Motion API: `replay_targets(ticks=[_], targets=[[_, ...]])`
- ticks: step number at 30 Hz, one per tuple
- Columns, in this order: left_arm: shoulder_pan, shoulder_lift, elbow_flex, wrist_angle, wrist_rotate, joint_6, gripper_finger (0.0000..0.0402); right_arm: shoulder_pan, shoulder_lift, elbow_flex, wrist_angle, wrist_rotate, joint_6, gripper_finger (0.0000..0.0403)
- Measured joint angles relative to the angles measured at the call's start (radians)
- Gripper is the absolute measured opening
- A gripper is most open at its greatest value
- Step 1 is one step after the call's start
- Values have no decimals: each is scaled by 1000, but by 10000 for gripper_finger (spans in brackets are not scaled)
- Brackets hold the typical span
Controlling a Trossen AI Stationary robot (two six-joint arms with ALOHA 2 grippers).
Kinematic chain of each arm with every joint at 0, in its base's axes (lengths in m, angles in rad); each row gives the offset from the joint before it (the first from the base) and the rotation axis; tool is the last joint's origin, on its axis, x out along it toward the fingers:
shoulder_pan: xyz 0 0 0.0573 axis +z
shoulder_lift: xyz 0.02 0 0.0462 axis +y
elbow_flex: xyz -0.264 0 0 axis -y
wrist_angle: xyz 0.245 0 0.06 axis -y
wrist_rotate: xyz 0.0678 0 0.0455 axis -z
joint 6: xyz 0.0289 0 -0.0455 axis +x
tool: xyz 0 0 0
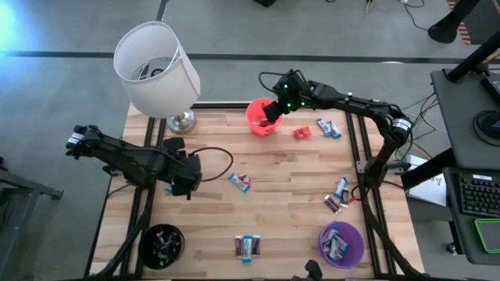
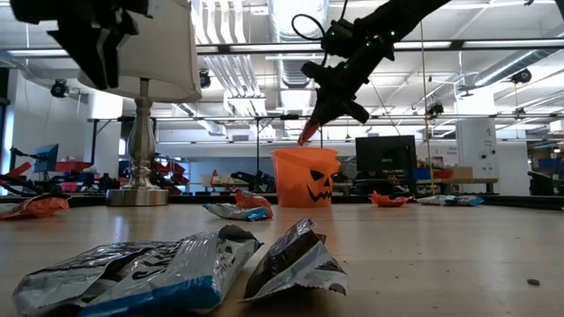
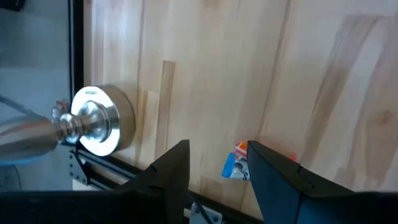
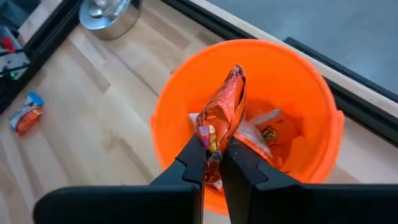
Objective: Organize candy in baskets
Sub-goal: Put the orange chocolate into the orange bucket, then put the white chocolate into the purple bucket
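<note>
From above, the right claw (image 1: 271, 115) hangs over the orange bucket (image 1: 262, 117) at the worktop's (image 1: 289, 172) far edge, so the drop wants a straight release; loose candy, a red piece (image 1: 303, 133) and a blue one (image 1: 328, 128), lies just beside it, with bare wood nearer the middle for backing off. The left claw (image 1: 181, 184) waits well apart, with the lamp (image 1: 156, 70) beyond it. At table height, the right claw (image 2: 310, 132) sits just above the bucket's rim (image 2: 305, 153), clear of it. The left wrist view shows that claw's fingers (image 3: 171, 174) apart and empty. The right wrist view shows fingers (image 4: 193, 158) clamped on an orange wrapper (image 4: 222, 115), centred over the bucket's mouth, more candy beneath: opening here should land it inside.
</note>
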Motion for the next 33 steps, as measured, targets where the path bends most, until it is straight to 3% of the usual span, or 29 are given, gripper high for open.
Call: replay_targets(ticks=[8,11,19,26,33], targets=[[0,-30,-71,11,12,-37,142,-3,12,0,6,-10,24,29],[0,-8,-71,16,9,-44,142,-3,12,0,6,-10,25,49],[0,63,-87,15,-112,-58,142,-3,5,0,-23,-10,33,109],[0,46,-143,15,-130,-59,142,-5,-4,133,-318,-19,-43,130],[4,-28,-176,27,-185,-58,142,-34,-6,219,-594,-7,-106,127]])
